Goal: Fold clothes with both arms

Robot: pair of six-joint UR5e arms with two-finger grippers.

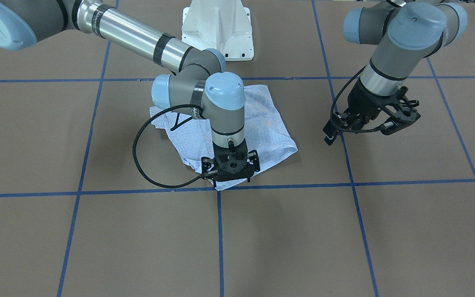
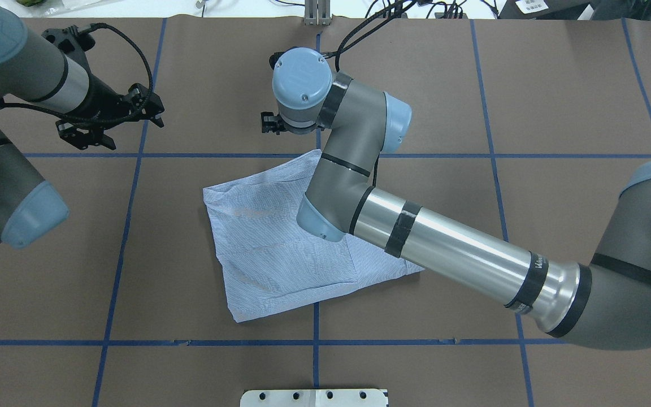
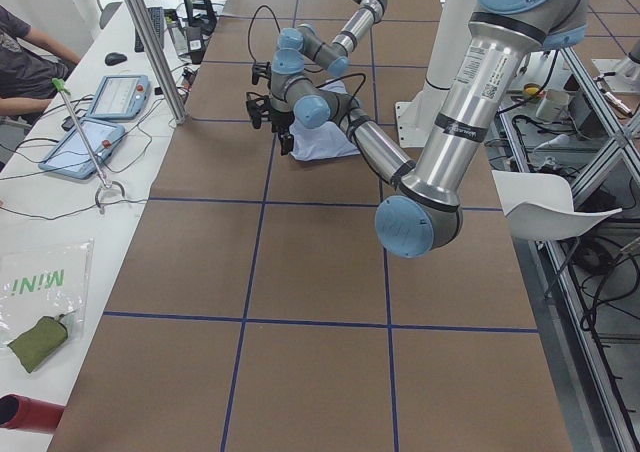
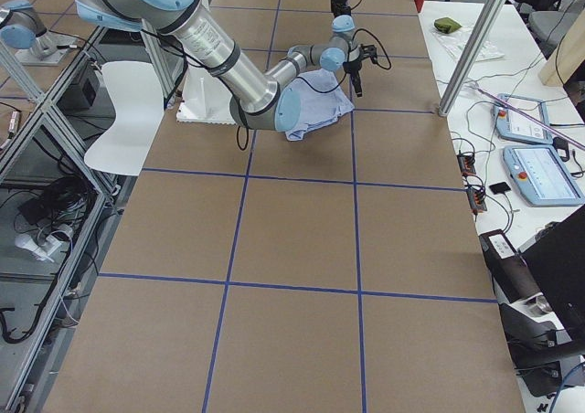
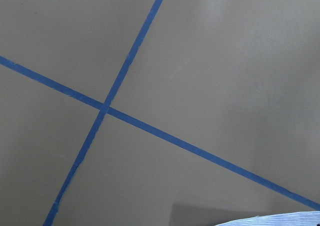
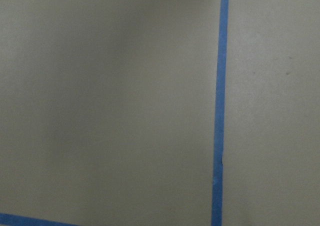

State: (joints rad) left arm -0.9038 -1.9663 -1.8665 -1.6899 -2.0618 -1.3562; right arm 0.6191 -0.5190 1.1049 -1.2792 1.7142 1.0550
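The light blue striped clothes [image 1: 268, 123] lie folded into a flat packet [image 2: 269, 254] in the middle of the brown table. My right arm [image 2: 444, 243] reaches across them. Its gripper [image 1: 230, 177] points straight down at the packet's corner nearest the operators' side, and its linkages look spread, so open. The fingertips are hidden under the gripper body. My left gripper [image 2: 119, 121] hangs open and empty above bare table, well off to the side of the clothes [image 3: 325, 137]. The left wrist view catches only a sliver of the striped cloth [image 5: 280, 220].
Blue tape lines [image 1: 219, 231] divide the brown table into squares. The white pedestal base [image 1: 217, 29] stands behind the clothes. Along the operators' side runs a white bench with tablets [image 3: 100, 112], a seated person [image 3: 20, 42] and a green pouch [image 3: 35, 342].
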